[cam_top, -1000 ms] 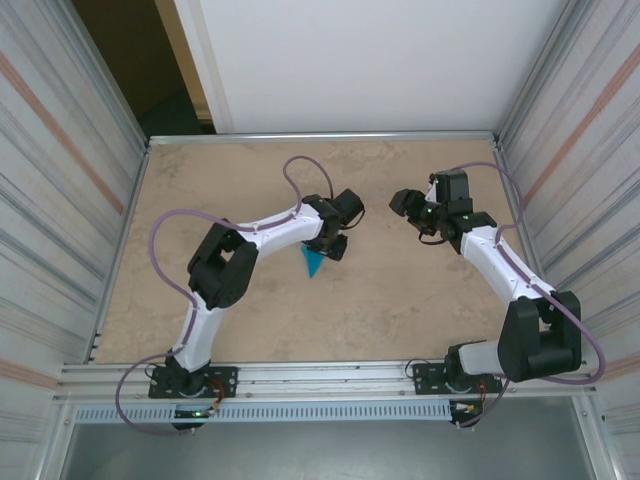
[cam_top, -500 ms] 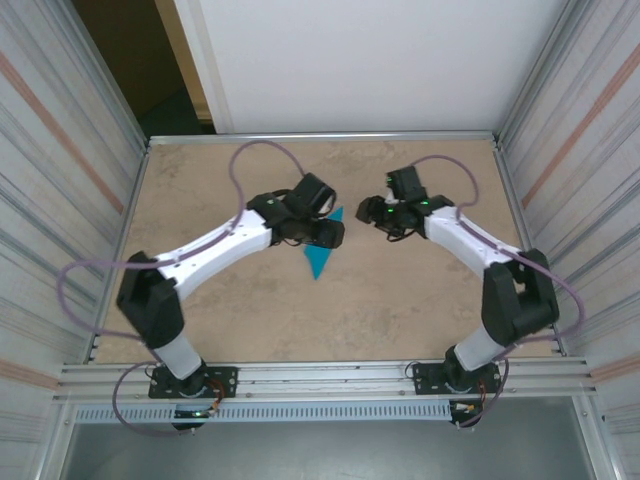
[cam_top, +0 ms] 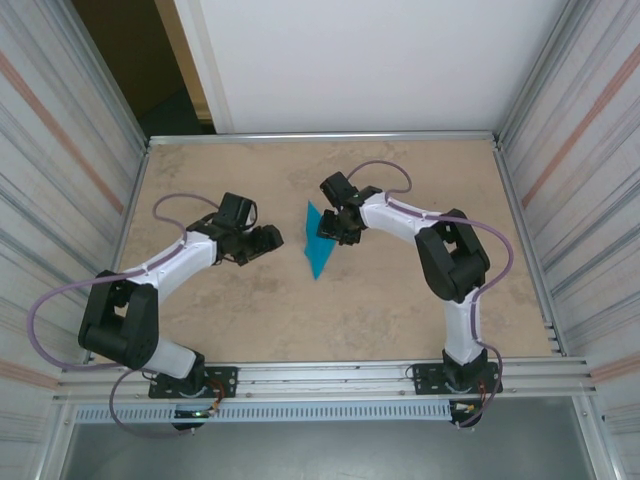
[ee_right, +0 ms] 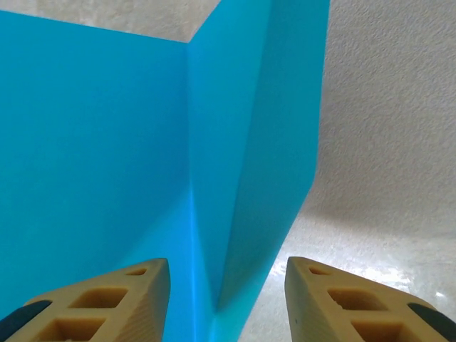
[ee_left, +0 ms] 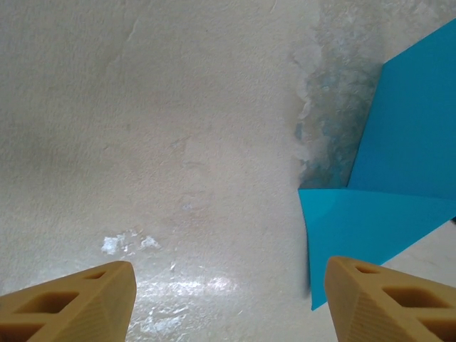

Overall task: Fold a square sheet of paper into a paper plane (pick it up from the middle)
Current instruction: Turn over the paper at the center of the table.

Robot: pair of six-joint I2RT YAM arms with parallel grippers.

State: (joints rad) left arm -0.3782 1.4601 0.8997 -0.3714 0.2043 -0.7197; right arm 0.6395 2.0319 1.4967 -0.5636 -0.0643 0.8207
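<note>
The square sheet of paper (cam_top: 317,245) is teal-blue and folded into a narrow pointed kite shape. It lies mid-table with its tip toward the near edge. My right gripper (cam_top: 335,231) sits at its upper right edge. In the right wrist view, my right gripper (ee_right: 226,303) is open, and a raised fold of the paper (ee_right: 249,142) stands between the fingertips without touching them. My left gripper (cam_top: 266,242) is a short way left of the paper, open and empty. In the left wrist view, my left gripper (ee_left: 228,303) has the paper (ee_left: 388,214) just past the right fingertip (ee_left: 385,299).
Striped curtains hang close on both sides. A metal rail (cam_top: 320,375) runs along the near edge. The purple cables (cam_top: 385,170) loop over the tabletop behind each arm. Bare tan table (cam_top: 380,310) lies in front of the paper.
My left gripper opened, let go of the paper and drew back to the left. My right gripper swung left onto the paper's upper edge, its jaws narrowing. The paper now lies on the table.
</note>
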